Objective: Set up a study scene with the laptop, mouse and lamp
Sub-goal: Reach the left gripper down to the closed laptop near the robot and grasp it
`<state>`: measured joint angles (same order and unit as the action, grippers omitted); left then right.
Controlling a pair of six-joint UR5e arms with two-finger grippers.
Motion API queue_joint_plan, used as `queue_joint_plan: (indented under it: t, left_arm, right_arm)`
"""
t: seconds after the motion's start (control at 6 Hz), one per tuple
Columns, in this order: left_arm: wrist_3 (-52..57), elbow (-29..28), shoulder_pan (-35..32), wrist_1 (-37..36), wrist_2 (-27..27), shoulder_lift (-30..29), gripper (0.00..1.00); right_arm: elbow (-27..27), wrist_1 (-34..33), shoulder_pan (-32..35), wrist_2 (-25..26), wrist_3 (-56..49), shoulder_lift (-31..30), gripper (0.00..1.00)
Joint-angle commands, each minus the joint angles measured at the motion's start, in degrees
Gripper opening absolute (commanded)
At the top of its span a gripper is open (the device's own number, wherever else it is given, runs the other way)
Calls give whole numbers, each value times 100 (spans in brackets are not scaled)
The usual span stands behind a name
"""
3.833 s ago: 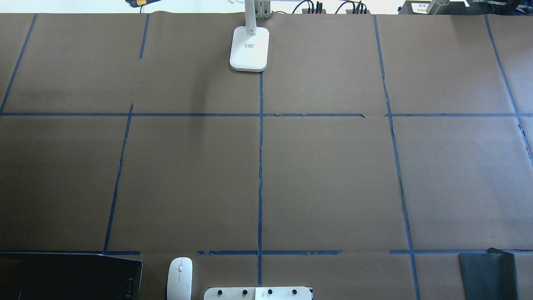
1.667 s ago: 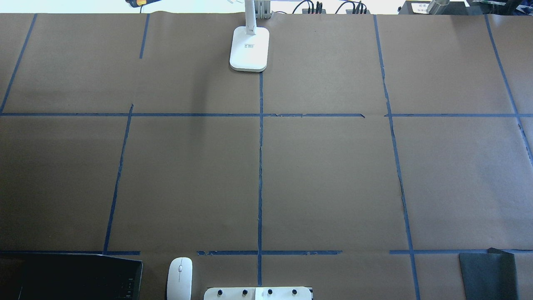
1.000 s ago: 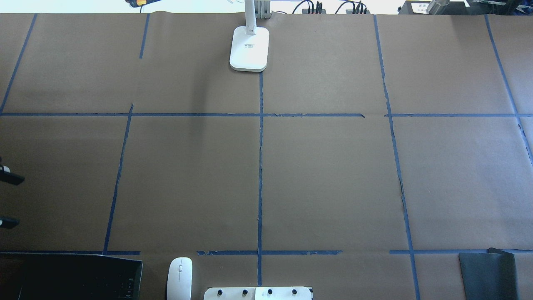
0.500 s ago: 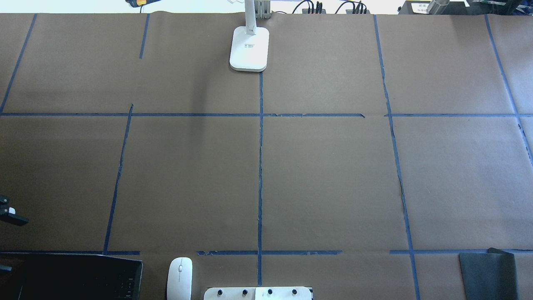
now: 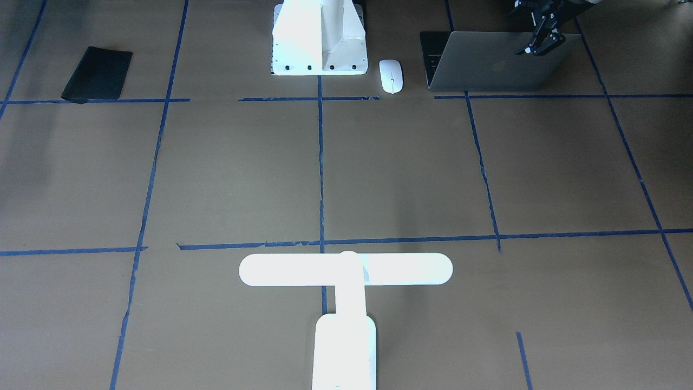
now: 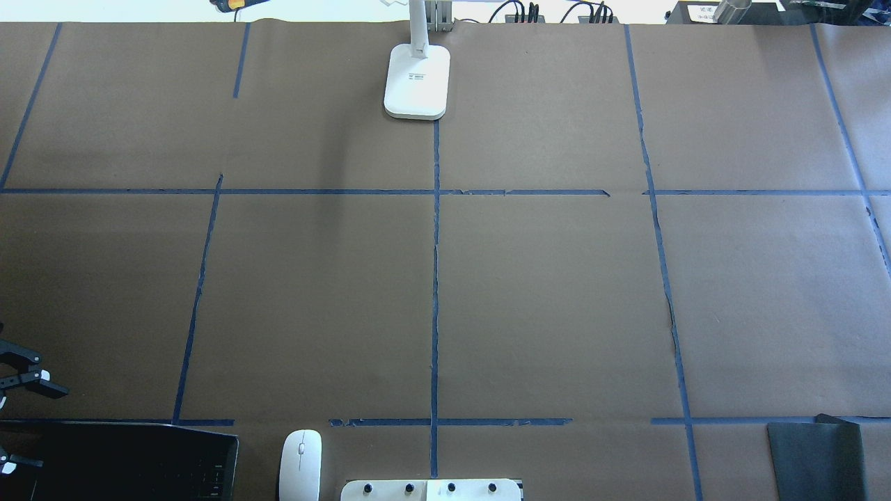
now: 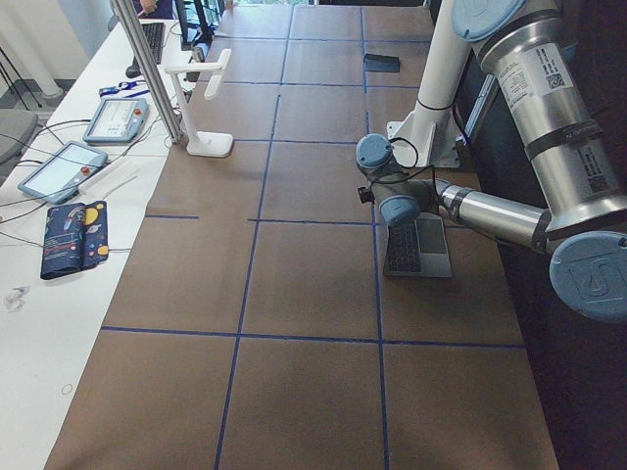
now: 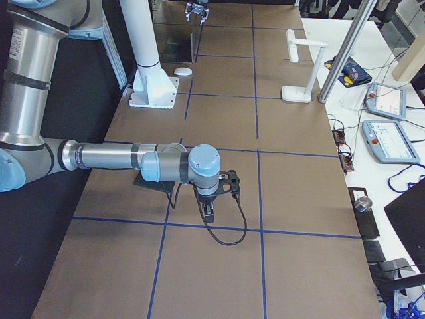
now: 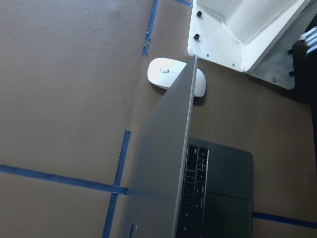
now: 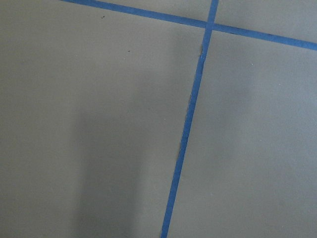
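The laptop point(image 5: 487, 67) stands open by the robot's base, its grey lid up; the overhead view shows its dark keyboard point(image 6: 125, 459). My left gripper point(image 5: 541, 46) hovers open over the lid's top edge, and its fingers straddle the laptop's far edge in the overhead view point(image 6: 42, 426). The left wrist view looks down along the lid point(image 9: 163, 163). The white mouse point(image 5: 391, 76) lies between laptop and pedestal. The white lamp point(image 6: 416, 80) stands at the far middle edge. My right gripper point(image 8: 209, 212) hangs low over bare paper; whether it is open or shut I cannot tell.
A white pedestal point(image 5: 319, 38) with bolt holes sits at the robot's base. A flat black mat point(image 5: 97, 73) lies on the robot's right side. Blue tape lines grid the brown paper. Tablets and cables point(image 8: 382, 126) line the far bench.
My left gripper entered the overhead view at the left edge and moved down toward the laptop's lid, staying open. Laptop, mouse and lamp have not moved.
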<state>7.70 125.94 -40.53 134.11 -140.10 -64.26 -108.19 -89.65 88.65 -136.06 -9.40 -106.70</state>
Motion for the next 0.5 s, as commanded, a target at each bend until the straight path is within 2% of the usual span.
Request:
queue_joint_plan:
  t: [0.0,0.17,0.33]
  left_arm:
    - [21,-131,19,1,-60,-217,19]
    - [352,-227,-7,-8,-61,-236,2]
    - [799,-245,-103,-17,-61,-236,0]
  right_arm:
    - [0,0,-6,10,-1,0,100]
    - [0,9,3,18,-1,9,100]
    - [0,0,3,18,-1,9,100]
